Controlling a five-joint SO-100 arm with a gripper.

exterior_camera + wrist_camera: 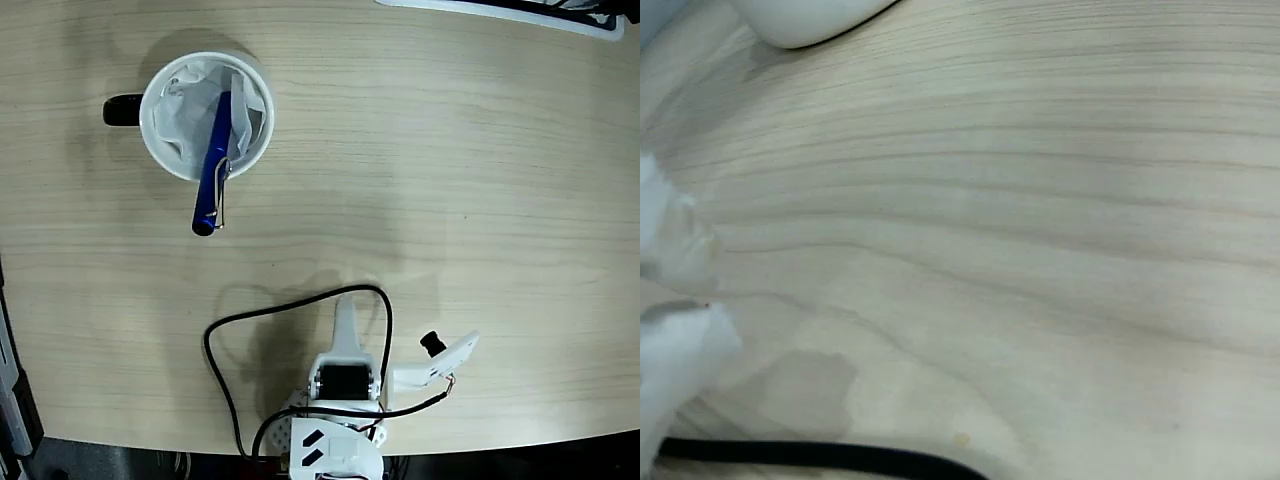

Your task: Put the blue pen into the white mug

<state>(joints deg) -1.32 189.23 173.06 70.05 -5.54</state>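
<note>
The white mug stands at the upper left of the fixed view, its black handle pointing left and crumpled white paper inside. The blue pen leans in the mug. Its clip end sticks out over the near rim and hangs above the table. My gripper is folded back at the bottom centre, far from the mug, shut and holding nothing. In the wrist view its blurred white fingertips sit at the left edge over bare wood.
A black cable loops from the arm's base across the table, and also crosses the bottom of the wrist view as the cable. A white-edged object lies at the top right edge. A white rounded shape shows at the wrist view's top.
</note>
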